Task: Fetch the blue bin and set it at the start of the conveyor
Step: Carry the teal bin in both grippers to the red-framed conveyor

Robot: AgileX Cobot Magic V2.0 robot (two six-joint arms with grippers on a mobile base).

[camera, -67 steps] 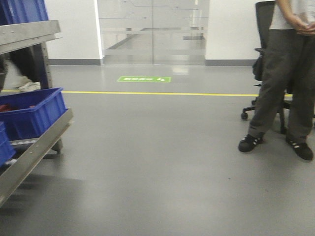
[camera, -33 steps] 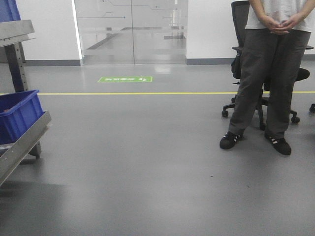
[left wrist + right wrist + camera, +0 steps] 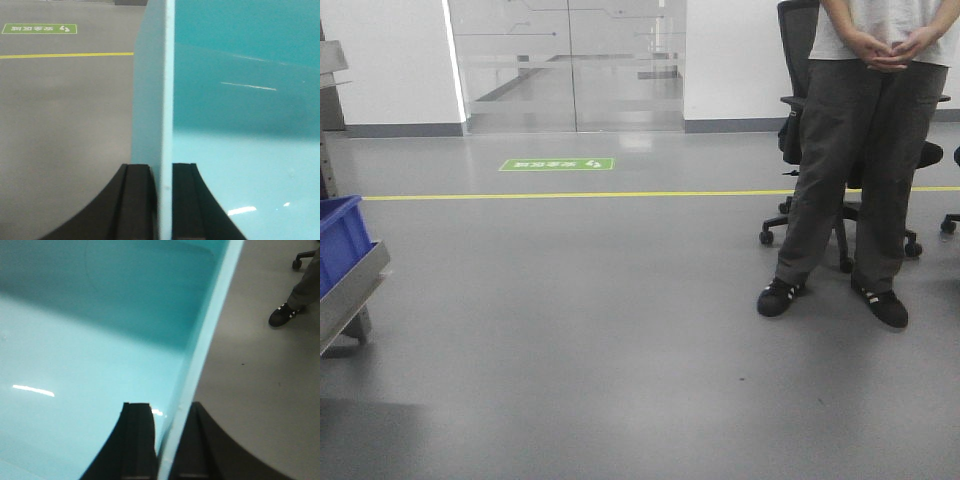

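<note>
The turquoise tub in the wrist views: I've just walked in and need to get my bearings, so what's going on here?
The robot holds the blue bin with both arms: the left gripper is shut on one wall, the right gripper on the opposite wall. Ahead lies grey floor, with a person standing by an office chair and a dark blue bin on a rack at the left edge. No conveyor is in view.
</note>
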